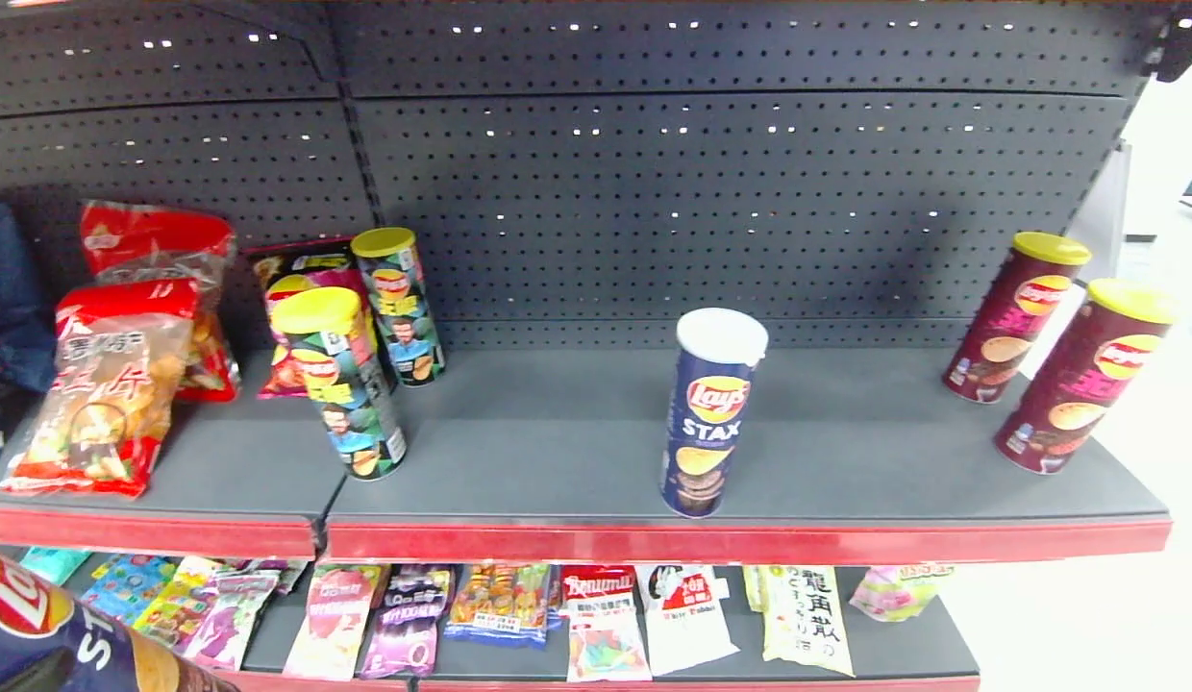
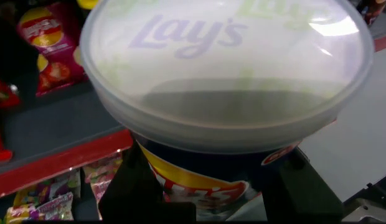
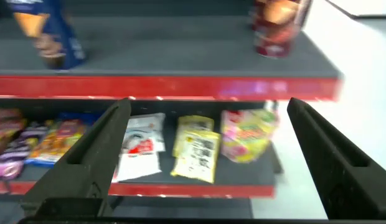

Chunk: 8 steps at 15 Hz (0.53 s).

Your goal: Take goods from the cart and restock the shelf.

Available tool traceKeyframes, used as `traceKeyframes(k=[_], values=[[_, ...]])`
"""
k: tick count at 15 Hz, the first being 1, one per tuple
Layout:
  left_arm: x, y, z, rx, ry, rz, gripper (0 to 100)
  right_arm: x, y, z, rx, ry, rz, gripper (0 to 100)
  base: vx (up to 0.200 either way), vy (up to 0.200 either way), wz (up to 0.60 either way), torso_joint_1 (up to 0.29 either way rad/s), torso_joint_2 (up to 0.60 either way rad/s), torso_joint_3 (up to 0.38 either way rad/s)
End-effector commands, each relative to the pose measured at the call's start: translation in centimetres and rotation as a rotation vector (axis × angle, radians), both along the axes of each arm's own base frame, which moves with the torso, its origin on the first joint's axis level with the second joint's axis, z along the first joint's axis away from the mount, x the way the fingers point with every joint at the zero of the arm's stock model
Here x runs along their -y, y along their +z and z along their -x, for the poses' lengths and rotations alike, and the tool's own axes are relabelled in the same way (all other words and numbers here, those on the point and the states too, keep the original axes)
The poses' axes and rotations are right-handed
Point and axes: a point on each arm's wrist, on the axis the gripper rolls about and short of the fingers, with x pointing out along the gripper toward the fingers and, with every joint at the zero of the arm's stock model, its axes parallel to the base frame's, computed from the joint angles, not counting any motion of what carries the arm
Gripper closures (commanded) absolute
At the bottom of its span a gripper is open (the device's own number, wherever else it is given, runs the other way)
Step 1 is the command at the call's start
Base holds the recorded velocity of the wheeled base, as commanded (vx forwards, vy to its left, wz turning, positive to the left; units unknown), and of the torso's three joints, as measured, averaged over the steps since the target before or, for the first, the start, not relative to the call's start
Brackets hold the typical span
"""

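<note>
A dark blue chip can [image 2: 227, 93] with a clear plastic lid sits between the black fingers of my left gripper [image 2: 221, 186], which is shut on its body. That same can [image 1: 38, 634] pokes in at the lower left corner of the head view, below the shelf's level. A second blue can [image 1: 713, 413] with a white lid stands upright near the front of the grey shelf [image 1: 558, 452]. My right gripper [image 3: 205, 168] is open and holds nothing, facing the red shelf edge [image 3: 180, 87] from in front.
Two maroon cans [image 1: 1014, 317] [image 1: 1086, 375] stand at the shelf's right end. Two colourful cans [image 1: 351, 394] [image 1: 399, 306] and red snack bags [image 1: 106, 404] crowd the left. Bare shelf lies either side of the middle can. Small packets [image 1: 606, 615] line the lower shelf.
</note>
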Motion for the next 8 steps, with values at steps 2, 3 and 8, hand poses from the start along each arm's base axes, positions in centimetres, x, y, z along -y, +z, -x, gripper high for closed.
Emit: traceKeyframes(k=[2,3,8], values=[[0.00,0.02,-0.02,0.000,-0.002,0.000,100,0.00,0.00,-0.02,-0.002,0.002,0.000,0,0.000,0.000,-0.60,0.012,0.00,0.007],[0.00,0.00,-0.02,-0.002,-0.002,0.000,100,0.00,0.00,0.00,0.000,0.000,0.000,0,0.000,0.000,-0.60,0.002,0.00,0.002],[0.00,0.01,-0.05,-0.002,0.000,0.000,100,0.00,0.00,0.00,0.000,0.000,-0.001,0,0.000,0.000,-0.36,0.001,0.00,0.000]])
